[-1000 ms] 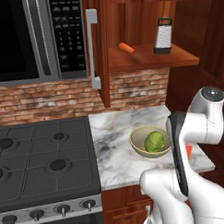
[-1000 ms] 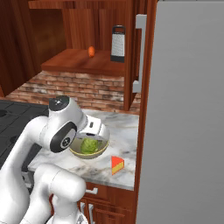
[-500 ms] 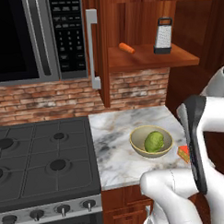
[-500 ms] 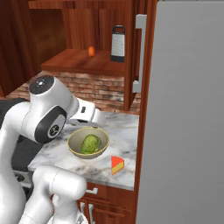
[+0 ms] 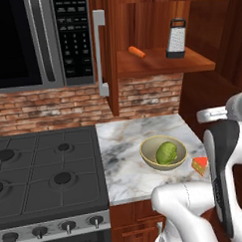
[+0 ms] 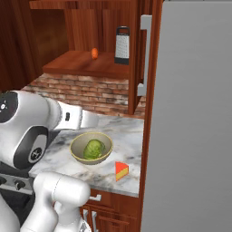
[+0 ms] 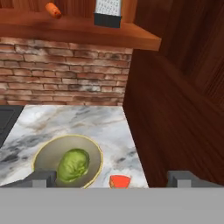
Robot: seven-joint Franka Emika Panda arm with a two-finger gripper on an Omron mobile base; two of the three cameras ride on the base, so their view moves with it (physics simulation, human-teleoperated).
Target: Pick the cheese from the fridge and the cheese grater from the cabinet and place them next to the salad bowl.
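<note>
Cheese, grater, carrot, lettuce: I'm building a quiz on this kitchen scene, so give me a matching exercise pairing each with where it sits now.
Things:
1. cheese
2. cheese grater
3. carrot
4. lettuce

Places:
A. lying on the cabinet shelf, left of the upright silver thing in the left base view
B. inside the salad bowl
C. on the marble counter beside the bowl
D. standing upright on the cabinet shelf

Pairs: 1-C, 2-D, 3-A, 4-B
</note>
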